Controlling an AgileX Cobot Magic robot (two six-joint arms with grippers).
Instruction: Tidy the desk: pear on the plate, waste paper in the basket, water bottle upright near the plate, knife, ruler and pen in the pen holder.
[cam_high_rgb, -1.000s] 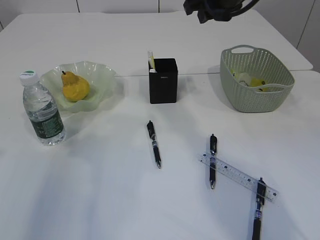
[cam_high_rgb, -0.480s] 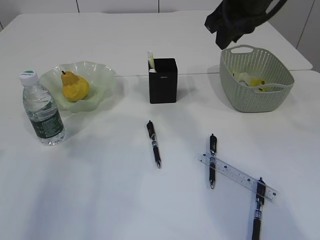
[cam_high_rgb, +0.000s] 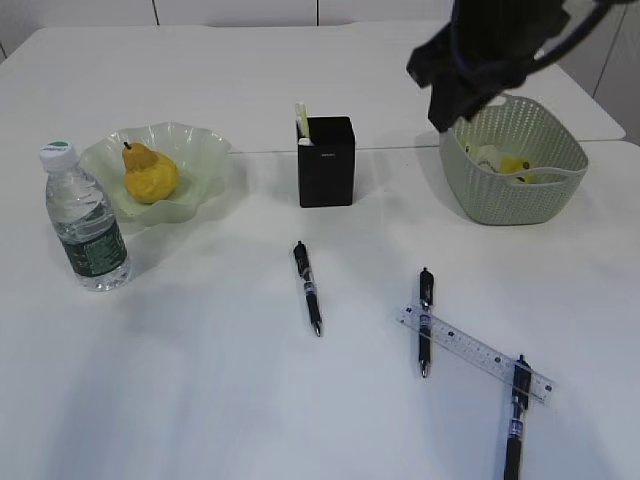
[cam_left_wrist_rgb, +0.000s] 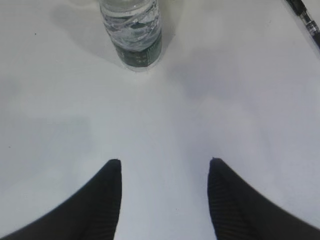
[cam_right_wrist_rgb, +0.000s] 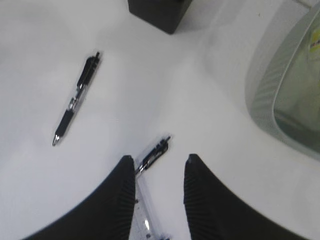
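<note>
Pear on plate, bottle upright beside it, paper in basket, so pens and ruler remain on the counter. We see the right gripper empty, jaws part-spread above the middle pen; left gripper jaws spread, empty, near the bottle. That pen lies front-to-back, tip toward us, crossing the ruler's left end; the ruler runs diagonally down-right, so we judge: turn the jaws across the barrel, pinch clear of the ruler.
</note>
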